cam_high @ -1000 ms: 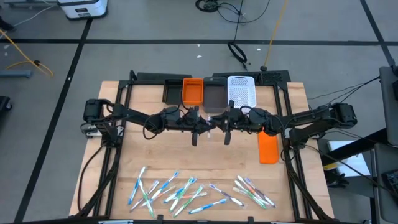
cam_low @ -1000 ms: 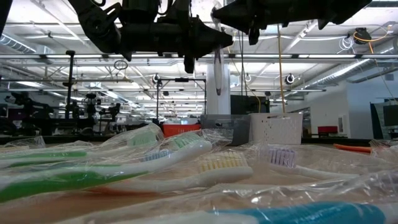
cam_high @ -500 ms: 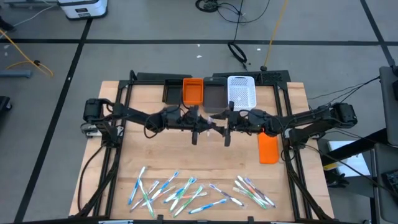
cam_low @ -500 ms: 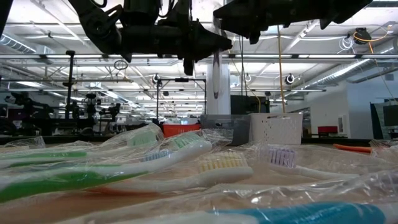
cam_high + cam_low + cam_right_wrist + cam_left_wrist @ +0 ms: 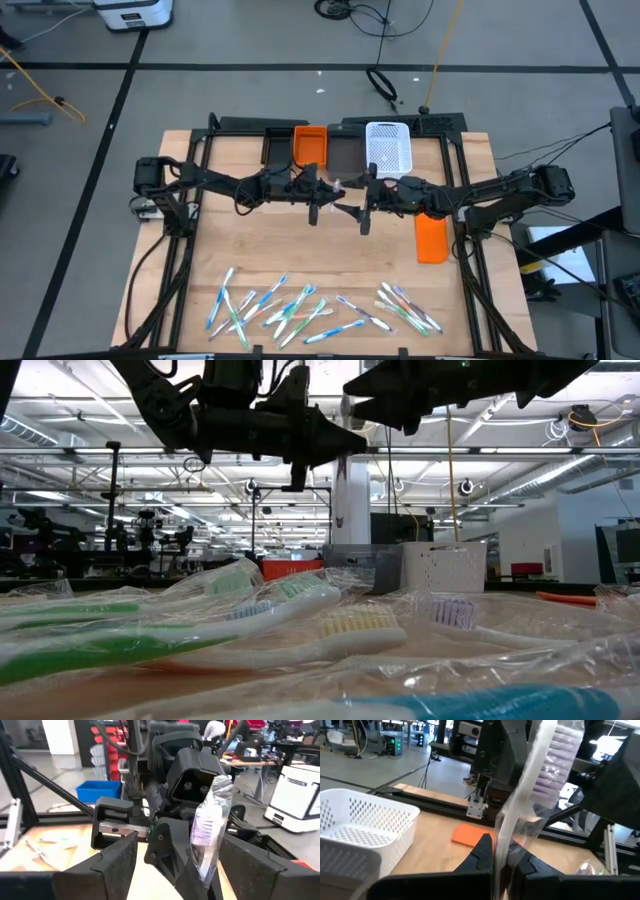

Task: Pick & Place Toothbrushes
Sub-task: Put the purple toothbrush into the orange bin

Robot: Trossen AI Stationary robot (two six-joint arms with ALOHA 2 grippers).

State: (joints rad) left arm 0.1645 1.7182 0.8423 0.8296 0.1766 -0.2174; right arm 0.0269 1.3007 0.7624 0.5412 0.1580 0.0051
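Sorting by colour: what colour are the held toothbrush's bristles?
Pale purple bristles, clearest in the left wrist view.

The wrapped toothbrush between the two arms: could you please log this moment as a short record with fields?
held item: wrapped toothbrush, purple bristles
holder: left end effector, shut on its handle
right end effector: open, facing the brush, not gripping it
location: mid-air above the table, in front of the bins
bins: orange bin, white basket
remaining toothbrushes: scattered at the table's near edge
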